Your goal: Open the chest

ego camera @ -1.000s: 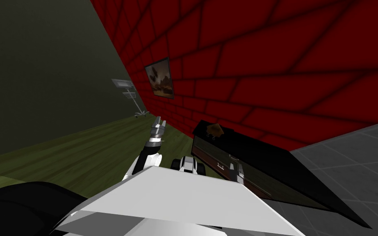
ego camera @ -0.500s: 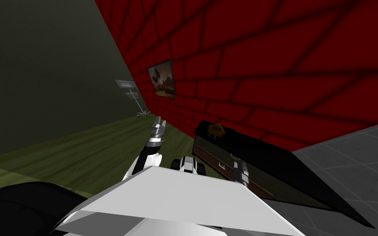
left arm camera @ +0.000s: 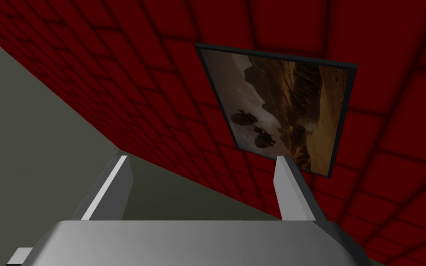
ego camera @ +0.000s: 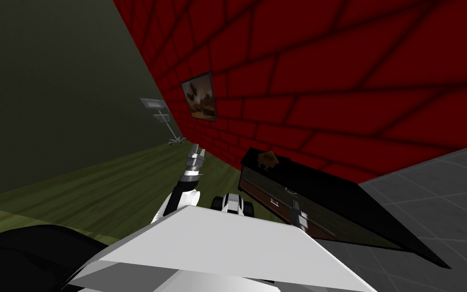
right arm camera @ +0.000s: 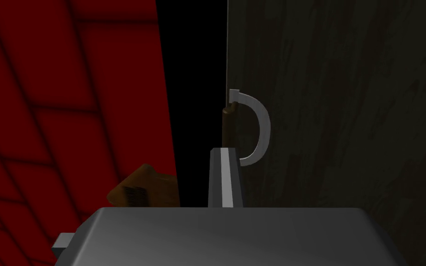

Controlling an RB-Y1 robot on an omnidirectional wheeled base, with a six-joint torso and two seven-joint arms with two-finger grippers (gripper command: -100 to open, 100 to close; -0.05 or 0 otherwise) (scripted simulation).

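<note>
The chest (ego camera: 328, 192) stands low and dark along the red brick wall (ego camera: 359, 76), to my right and near. Its curved grey handle (right arm camera: 260, 127) arches off the dark wood front. The right pincer (right arm camera: 224, 150) sits at the loop's near end, clenched so its blades read as one. I cannot tell whether any of the handle is caught between them.

If the blades are only beside the loop, a pull would likely slide off and leave the front shut. A pull angled off the front's line might also bind it. A small brown object (ego camera: 268, 158) rests on the chest's far end, and a sharp tug could jolt it.

The left pincer (ego camera: 195, 151) hangs released, raised well to the left.
</note>
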